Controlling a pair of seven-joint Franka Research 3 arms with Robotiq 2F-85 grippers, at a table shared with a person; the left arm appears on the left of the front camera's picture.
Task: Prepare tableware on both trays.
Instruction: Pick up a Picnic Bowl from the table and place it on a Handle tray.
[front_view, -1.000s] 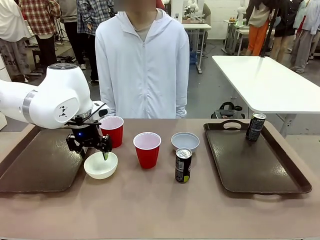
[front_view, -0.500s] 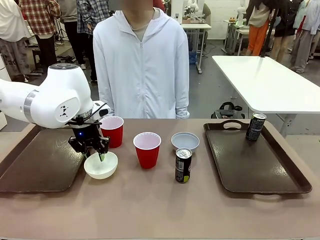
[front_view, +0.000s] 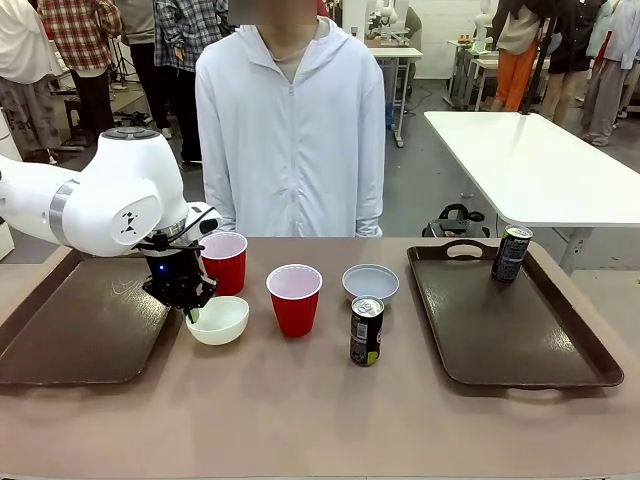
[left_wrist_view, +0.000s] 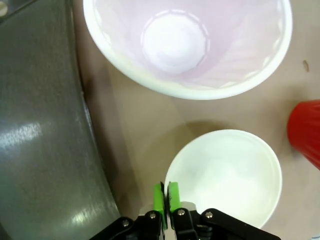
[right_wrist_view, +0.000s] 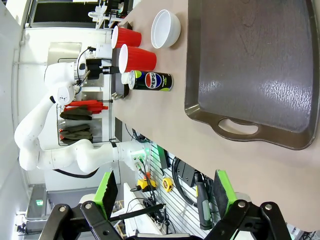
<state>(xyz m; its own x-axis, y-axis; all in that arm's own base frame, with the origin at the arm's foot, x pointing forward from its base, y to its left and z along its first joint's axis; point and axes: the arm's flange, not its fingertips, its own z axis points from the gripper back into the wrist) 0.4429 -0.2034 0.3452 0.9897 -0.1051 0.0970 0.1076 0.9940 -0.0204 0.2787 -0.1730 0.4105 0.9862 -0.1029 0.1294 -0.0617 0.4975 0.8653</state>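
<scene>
Across the table in the front view, my left gripper (front_view: 192, 312) is clamped on the rim of the white bowl (front_view: 222, 320), on the side beside the left tray (front_view: 80, 330), probably its destination.

Left wrist view: the pads (left_wrist_view: 159, 197) pinch that thin rim, pressed nearly together.

Right wrist view: my right gripper (right_wrist_view: 165, 189) hangs spread and empty, off the handle end of the right tray (right_wrist_view: 250, 65).
</scene>
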